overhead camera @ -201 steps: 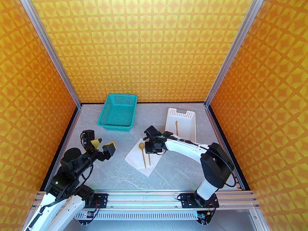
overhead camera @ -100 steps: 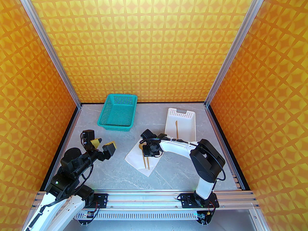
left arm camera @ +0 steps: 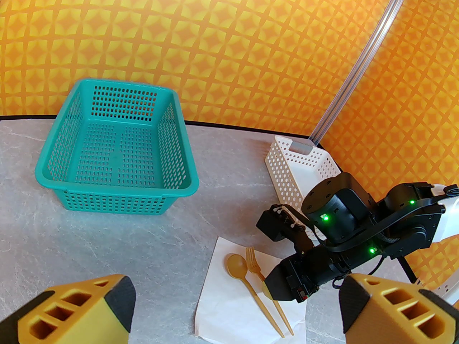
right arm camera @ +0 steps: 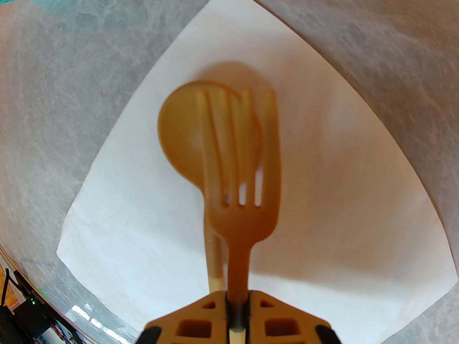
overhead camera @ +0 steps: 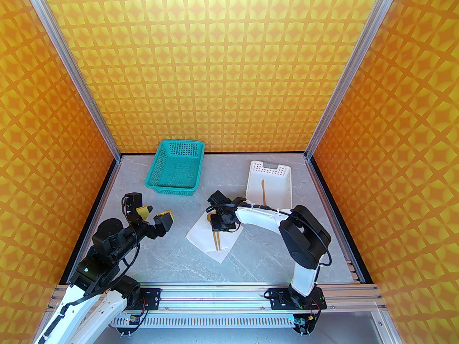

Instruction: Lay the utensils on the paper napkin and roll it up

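Grey marbled desk (overhead camera: pixel 172 260): right tool (right arm camera: pixel 236 303) pinching the fork (right arm camera: pixel 244 206) beside the spoon (right arm camera: pixel 175 134) on the napkin (right arm camera: pixel 340 192); left tool (overhead camera: pixel 155 214) spread wide.

Bright, even light overall, orange walls (overhead camera: pixel 229 66) saturated. Top view sharp; soft faint shadows on bench (overhead camera: pixel 172 260). Left wrist view crisp, wall post (left arm camera: pixel 358 59) slightly bowed by lens at upper right. Right wrist view: fork (right arm camera: pixel 244 199) and spoon (right arm camera: pixel 186 134) blurred, out of focus; tan shadow on napkin (right arm camera: pixel 340 192); frame corners smeared.
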